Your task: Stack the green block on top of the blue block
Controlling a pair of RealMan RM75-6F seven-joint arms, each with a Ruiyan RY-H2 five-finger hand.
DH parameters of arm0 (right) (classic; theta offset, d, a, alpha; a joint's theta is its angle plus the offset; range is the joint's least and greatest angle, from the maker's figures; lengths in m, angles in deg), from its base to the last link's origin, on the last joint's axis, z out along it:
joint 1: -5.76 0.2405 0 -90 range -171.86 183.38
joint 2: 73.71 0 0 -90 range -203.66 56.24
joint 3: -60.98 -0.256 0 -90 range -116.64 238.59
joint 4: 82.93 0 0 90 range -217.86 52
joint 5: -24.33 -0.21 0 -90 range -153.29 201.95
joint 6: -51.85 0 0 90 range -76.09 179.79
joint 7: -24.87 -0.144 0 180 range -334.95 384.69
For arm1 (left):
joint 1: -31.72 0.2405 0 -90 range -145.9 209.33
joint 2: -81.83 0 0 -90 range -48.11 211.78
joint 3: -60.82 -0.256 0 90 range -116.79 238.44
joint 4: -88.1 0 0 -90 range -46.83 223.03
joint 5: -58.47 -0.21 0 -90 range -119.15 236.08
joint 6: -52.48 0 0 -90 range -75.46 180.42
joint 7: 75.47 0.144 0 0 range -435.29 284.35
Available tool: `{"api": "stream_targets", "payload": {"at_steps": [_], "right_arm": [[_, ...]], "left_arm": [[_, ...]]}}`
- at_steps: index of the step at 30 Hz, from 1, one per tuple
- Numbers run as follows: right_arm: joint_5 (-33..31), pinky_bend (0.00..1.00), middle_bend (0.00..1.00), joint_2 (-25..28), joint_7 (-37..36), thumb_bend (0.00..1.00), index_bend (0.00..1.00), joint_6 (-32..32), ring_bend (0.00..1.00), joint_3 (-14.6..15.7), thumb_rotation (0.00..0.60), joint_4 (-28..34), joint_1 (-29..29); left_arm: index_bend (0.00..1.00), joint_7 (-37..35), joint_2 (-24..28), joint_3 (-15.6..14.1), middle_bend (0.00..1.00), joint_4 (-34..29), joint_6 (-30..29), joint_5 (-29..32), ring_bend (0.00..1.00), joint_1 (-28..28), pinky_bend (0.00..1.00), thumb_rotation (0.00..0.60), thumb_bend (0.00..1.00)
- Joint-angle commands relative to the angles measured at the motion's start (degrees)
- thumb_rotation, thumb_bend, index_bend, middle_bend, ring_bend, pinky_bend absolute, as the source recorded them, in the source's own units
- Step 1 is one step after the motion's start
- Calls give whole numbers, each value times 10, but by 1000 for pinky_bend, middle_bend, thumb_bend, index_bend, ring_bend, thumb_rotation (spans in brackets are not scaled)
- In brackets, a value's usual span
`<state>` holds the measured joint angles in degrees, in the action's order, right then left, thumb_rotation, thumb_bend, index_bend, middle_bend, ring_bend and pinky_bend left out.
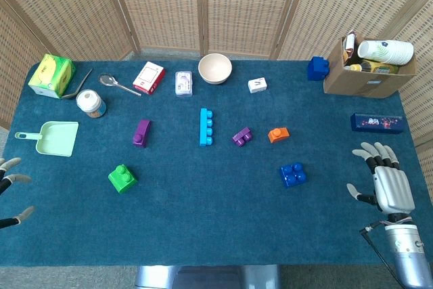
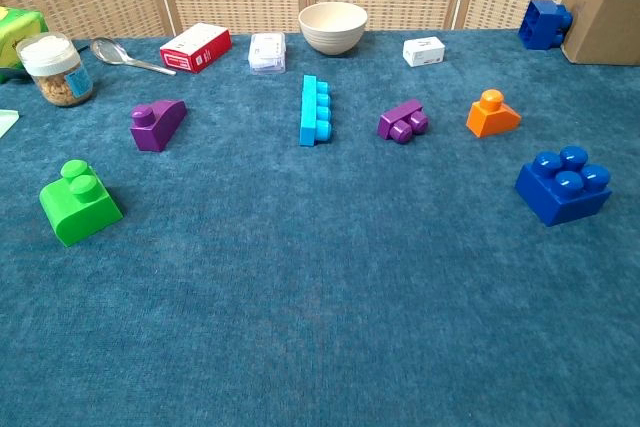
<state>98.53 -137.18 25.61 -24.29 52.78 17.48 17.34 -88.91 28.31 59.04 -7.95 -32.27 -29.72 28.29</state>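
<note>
We judge the green block (image 1: 122,178) light, rigid, smooth; pinch its flat sides. Left hand (image 1: 12,193) and right hand (image 1: 387,181) both released, fingers spread.

Woven rattan folding screen (image 1: 223,5) behind table (image 1: 203,228); teal cloth covers tabletop; even light.

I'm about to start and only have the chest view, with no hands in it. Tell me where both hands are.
Observer: The head view shows the right hand held open above the table's right edge, right of the near blue block.
Operator: Report the left one.
Observer: Only the left hand's fingertips show at the left edge, spread apart, holding nothing, left of the green block.
Operator: Check the far right.
Observer: A dark blue box lies beyond the right hand.
</note>
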Motion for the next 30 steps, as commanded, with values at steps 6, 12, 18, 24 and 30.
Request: {"api": "stream_targets", "payload": {"at_steps": [6, 12, 18, 24, 30], "right_arm": [[5, 0, 152, -9, -12, 240, 225, 7, 0, 3, 578, -12, 2], [31, 0, 152, 6, -38, 238, 226, 14, 0, 6, 579, -4, 7], [53, 0, 155, 30, -68, 239, 226, 43, 0, -3, 579, 12, 31], [53, 0, 155, 36, -62, 238, 255, 98, 0, -11, 579, 19, 73], [35, 0, 154, 17, -31, 238, 255, 150, 0, -16, 580, 12, 113]], "left_arm": [[349, 11, 0, 5, 143, -10, 7, -5, 72, -8, 0, 600, 262], [348, 14, 5, 8, 143, -20, 6, -9, 71, -11, 0, 600, 262], [349, 21, 17, 14, 143, -31, 7, -16, 71, -18, 0, 600, 262], [349, 27, 24, 16, 143, -40, 12, -17, 71, -23, 0, 600, 263], [349, 32, 26, 20, 143, -44, 21, -13, 70, -30, 0, 600, 261]]}}
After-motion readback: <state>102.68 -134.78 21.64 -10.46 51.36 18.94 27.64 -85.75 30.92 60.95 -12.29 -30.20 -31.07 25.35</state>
